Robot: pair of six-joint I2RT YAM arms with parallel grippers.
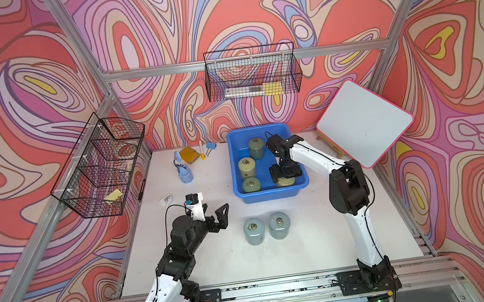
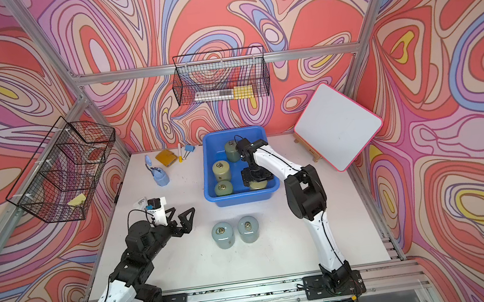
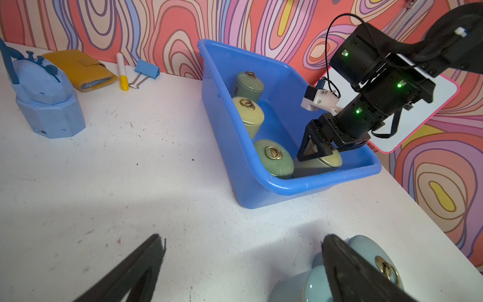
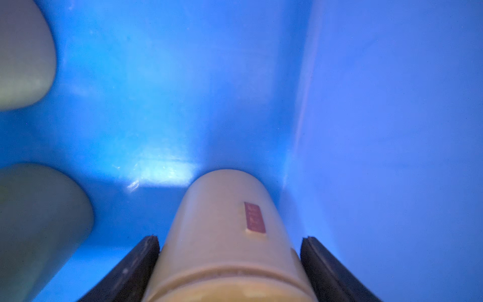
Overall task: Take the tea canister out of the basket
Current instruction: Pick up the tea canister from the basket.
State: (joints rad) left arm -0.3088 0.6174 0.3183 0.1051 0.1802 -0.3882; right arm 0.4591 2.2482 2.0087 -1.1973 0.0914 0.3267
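both top views are bright and evenly lit from overhead, sharp around the basket (image 1: 271, 194), with only soft shadows on the table (image 1: 309, 250) in front of it. posts (image 1: 83, 42) bow toward the picture edges, classic wide-angle warp. left wrist view: crisp at the basket, but the left fingers (image 3: 136, 272) up close are mush. right wrist view inside the basket is hazy blue, a white glare patch on its floor beside the canister (image 4: 222, 230), everything soft.
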